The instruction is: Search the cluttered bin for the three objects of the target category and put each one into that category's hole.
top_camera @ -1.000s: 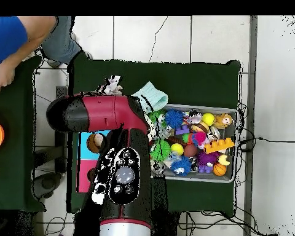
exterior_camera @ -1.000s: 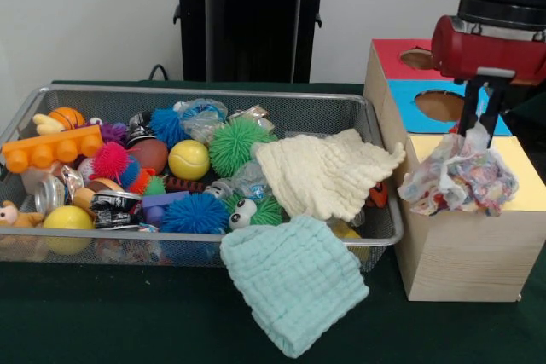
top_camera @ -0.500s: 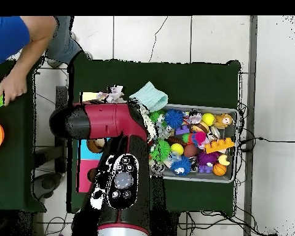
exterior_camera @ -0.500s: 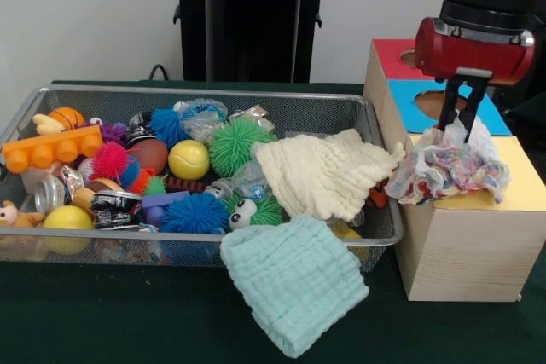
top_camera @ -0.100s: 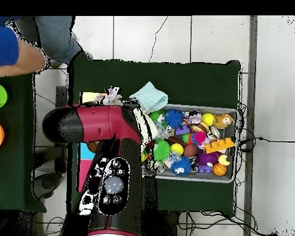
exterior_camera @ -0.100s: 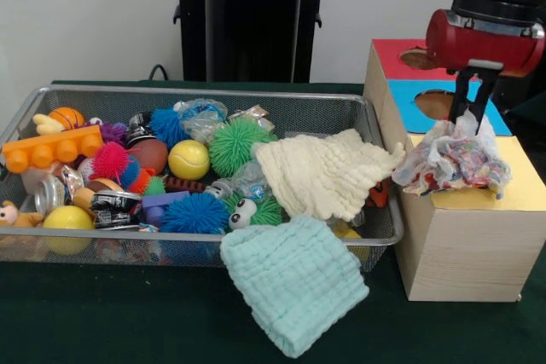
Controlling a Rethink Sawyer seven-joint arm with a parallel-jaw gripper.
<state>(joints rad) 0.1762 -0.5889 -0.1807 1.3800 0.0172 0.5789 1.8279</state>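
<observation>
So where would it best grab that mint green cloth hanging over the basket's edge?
Probably the mint green cloth by its upper fold at the basket rim, coming straight down: there it humps up, while the rest lies flat on the table.

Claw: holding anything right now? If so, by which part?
Yes. The claw pinches the multicoloured patterned cloth by its bunched top; the rest of it lies on the box's yellow section.
</observation>
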